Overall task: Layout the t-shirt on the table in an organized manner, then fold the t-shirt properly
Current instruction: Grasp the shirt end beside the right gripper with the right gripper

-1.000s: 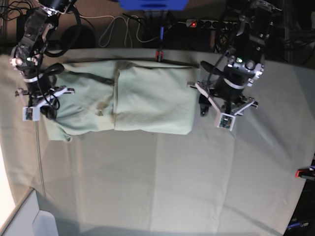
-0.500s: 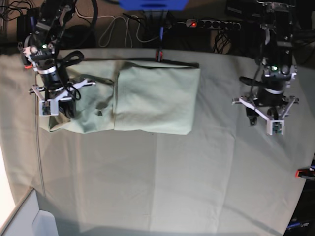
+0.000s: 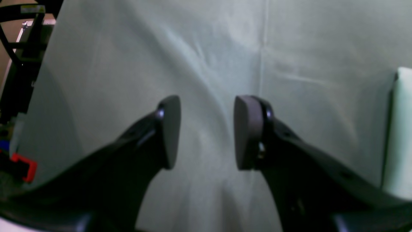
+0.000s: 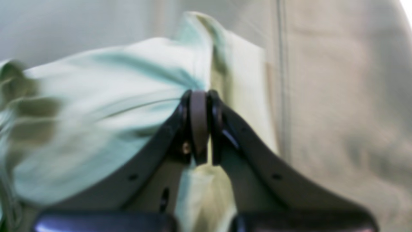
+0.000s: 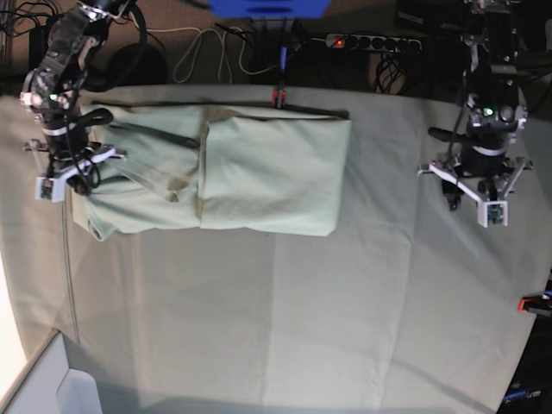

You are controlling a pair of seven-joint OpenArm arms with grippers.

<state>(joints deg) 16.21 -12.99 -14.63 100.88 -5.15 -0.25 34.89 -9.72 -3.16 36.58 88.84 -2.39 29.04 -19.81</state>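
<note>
The pale mint-green t-shirt lies partly folded at the back of the table, its left part bunched and creased. My right gripper is at the shirt's left end. In the right wrist view it is shut on a fold of the shirt, which hangs blurred. My left gripper is open and empty over bare table cloth, well to the right of the shirt. In the left wrist view it stands open, with the shirt's edge at the far right.
A red-orange clamp sits at the back edge behind the shirt, and another at the right edge. Cables and a power strip lie behind the table. A white bin stands at the front left corner.
My left gripper left the shirt's right edge and moved right, open. My right gripper shifted right, then back left, dragging the shirt's left part with it.
</note>
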